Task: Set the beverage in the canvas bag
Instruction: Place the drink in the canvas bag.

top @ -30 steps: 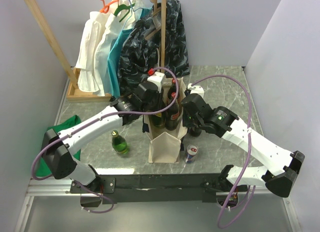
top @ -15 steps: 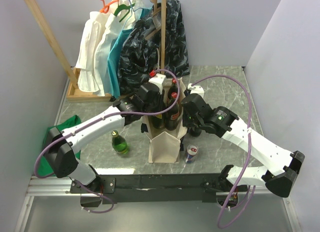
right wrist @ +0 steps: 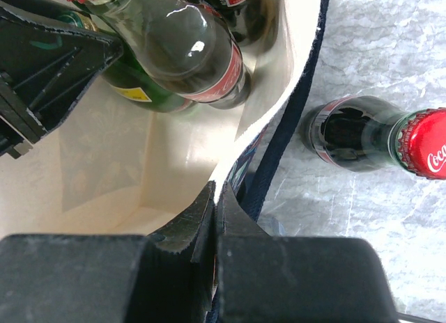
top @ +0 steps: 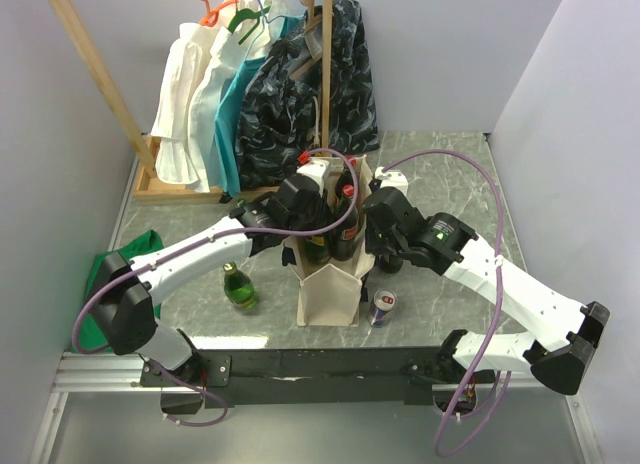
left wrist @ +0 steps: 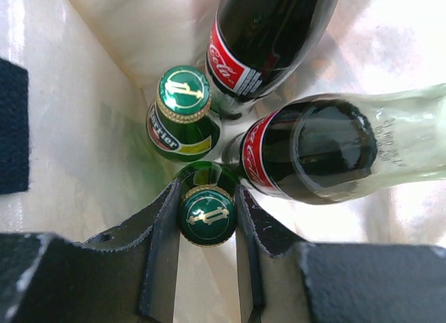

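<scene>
**Left gripper inside the bag, clamped on a green bottle**

In the top view the fingers of the left gripper [left wrist: 207,198] are dropping out of sight into the mouth of the canvas bag [top: 330,289], so the grasp is not readable there. The left wrist view is showing it: the fingers are closing on the neck of the held green bottle [left wrist: 207,217], just at its cap. The bottle's body is hiding beneath the cap, and I cannot tell whether it is resting on the bag floor.

Bag contents: the held green bottle is sitting just beside a second green bottle [left wrist: 182,93]. The first cola bottle [left wrist: 272,37] and the second cola bottle [left wrist: 313,152] are leaning beside them, both cut off by the frame.

The right gripper [right wrist: 213,194] is pinching the bag's rim, fully closed on the canvas wall. The bag is standing upright mid-table [top: 450,174], between the arms.

Outside the bag, a red-capped cola bottle [right wrist: 362,135] is standing near its right side, a can [top: 382,306] is sitting by its front right corner, and a loose green bottle [top: 238,284] is standing to its left.
</scene>
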### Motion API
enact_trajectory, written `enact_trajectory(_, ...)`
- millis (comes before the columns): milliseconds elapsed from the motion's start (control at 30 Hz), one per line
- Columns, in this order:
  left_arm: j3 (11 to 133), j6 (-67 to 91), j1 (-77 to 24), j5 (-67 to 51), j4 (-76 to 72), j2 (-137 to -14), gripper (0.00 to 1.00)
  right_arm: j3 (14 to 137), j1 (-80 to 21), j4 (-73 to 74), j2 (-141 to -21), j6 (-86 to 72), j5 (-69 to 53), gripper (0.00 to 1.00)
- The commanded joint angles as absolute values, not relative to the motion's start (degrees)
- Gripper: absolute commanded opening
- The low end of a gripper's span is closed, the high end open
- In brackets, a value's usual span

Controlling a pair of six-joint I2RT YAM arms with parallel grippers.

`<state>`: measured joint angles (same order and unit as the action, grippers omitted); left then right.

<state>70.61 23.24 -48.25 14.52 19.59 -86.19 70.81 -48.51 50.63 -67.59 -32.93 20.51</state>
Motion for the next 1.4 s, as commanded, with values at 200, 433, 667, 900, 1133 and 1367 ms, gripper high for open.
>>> enact_trajectory(200,71.37,24.87,-48.78,15.03,12.22,-85.34,0.01,70.75,-48.60,50.10,-67.06,-31.99,22.32,0.00)
enact_trajectory(433,71.89,25.49,-48.95,16.61,14.06,-86.66,0.01,70.58,-48.60,49.83,-67.24,-31.99,21.97,0.00)
enact_trajectory(667,71.72,26.02,-49.04,17.05,14.33,-87.01,0.01,70.58,-48.69,49.92,-67.06,-32.08,22.06,0.00)
enact_trajectory(900,71.90,26.19,-49.04,17.40,15.03,-87.19,0.08,70.66,-48.60,50.01,-67.24,-31.99,22.06,0.00)
enact_trajectory(1133,71.37,25.75,-49.13,18.28,14.59,-86.05,0.34,70.75,-48.69,49.75,-67.41,-31.90,21.80,0.00)
enact_trajectory(1367,71.28,25.14,-49.22,19.33,14.42,-85.34,0.45,70.75,-48.69,49.57,-67.50,-31.73,21.53,0.00)
